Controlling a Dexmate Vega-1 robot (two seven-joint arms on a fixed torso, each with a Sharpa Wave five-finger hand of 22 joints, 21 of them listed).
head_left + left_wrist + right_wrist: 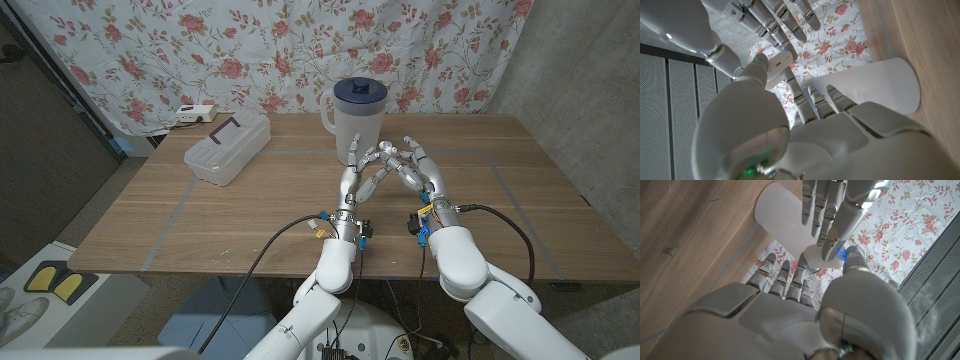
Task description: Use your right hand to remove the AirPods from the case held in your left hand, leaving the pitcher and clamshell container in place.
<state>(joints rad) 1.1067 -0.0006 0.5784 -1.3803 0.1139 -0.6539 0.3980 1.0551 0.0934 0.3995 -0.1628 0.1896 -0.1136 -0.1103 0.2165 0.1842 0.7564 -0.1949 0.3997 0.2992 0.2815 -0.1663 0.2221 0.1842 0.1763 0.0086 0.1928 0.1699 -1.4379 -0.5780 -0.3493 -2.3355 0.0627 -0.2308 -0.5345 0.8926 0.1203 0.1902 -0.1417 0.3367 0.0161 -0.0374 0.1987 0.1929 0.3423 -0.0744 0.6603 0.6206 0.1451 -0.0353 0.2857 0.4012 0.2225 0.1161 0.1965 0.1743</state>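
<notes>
A small white AirPods case [386, 153] is held above the table by my left hand [358, 178], pinched between thumb and fingers; in the left wrist view the case [779, 63] sits just past my left thumb. My right hand [421, 172] also holds the case, pinched between thumb and index finger. In the right wrist view the case [819, 257] lies between my left hand's fingers [826, 202] and my right thumb tip, which touches it. The lid looks closed and no earbud shows. The white pitcher [357, 118] with a dark blue lid stands just behind both hands.
A clear clamshell container [228, 148] with a dark mark on its lid lies at the back left of the wooden table [200, 225]. A white power strip [190, 113] sits beyond the far edge, before a floral curtain [250, 50].
</notes>
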